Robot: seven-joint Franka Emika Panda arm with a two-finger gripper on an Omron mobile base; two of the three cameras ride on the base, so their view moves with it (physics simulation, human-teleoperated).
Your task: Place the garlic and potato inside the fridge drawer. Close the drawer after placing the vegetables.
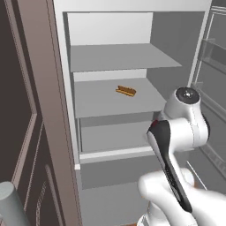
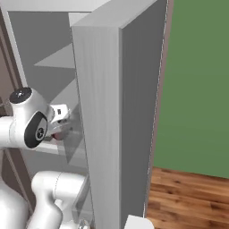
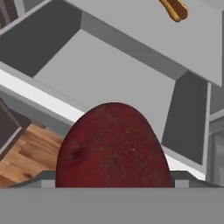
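Speckled maroon potato (image 3: 113, 148), pale-grey fridge drawer (image 3: 105, 72)

The arm rises from the base, bends at a raised elbow and reaches forward and down. The hand (image 2: 62, 123) sits just past the wrist joint, its fingertips hidden. It is closed on the potato (image 3: 113, 146), which sits close to the hand camera.

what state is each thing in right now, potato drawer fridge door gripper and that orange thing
potato: held up at the gripper, above the drawer's front edge
fridge drawer: pulled open, nothing visible inside
fridge door: swung open
gripper: fingers hidden, apparently carrying the potato
orange-brown item: lying on the middle shelf
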